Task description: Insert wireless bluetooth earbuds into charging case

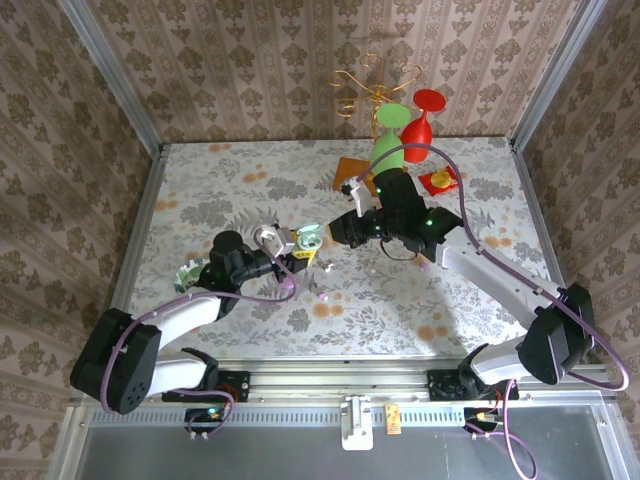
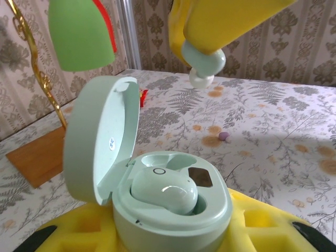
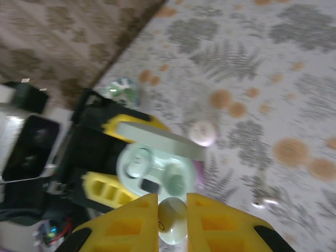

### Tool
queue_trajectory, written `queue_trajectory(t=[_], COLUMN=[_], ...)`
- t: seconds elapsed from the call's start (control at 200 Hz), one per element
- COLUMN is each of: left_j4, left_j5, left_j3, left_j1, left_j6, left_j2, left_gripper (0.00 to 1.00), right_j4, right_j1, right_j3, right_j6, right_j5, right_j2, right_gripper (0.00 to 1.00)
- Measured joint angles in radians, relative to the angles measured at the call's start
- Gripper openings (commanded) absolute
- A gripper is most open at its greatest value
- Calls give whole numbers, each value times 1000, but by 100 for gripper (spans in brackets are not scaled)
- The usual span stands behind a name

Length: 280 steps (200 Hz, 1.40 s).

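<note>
Open mint charging case [image 2: 173,212] clamped in left claw [image 1: 303,246], one earbud [image 2: 164,190] seated in its well, lid sticker [image 2: 112,143] unreadable, right claw [image 3: 172,207] pinching second earbud [image 3: 172,223] just above case, over counter [image 2: 273,121].

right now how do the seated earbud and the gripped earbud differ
The seated earbud sits in the open case; the gripped earbud hangs clear of it. The seated earbud is untouched; the right gripper pinches the gripped earbud. Both are mint green.
</note>
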Motion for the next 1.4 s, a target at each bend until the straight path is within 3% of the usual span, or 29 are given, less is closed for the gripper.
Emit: queue_trajectory(t=[0.315,1.4], left_j4=[63,148], left_j5=[53,63], left_j3=[2,15], left_j1=[0,0], left_j6=[-63,-132], left_j2=[0,35], left_gripper=[24,24], right_j4=[85,134], right_j1=[0,-26], right_j3=[-5,-35], right_j6=[17,39], right_j5=[-146,-172], right_j2=[18,63], right_gripper=[15,18])
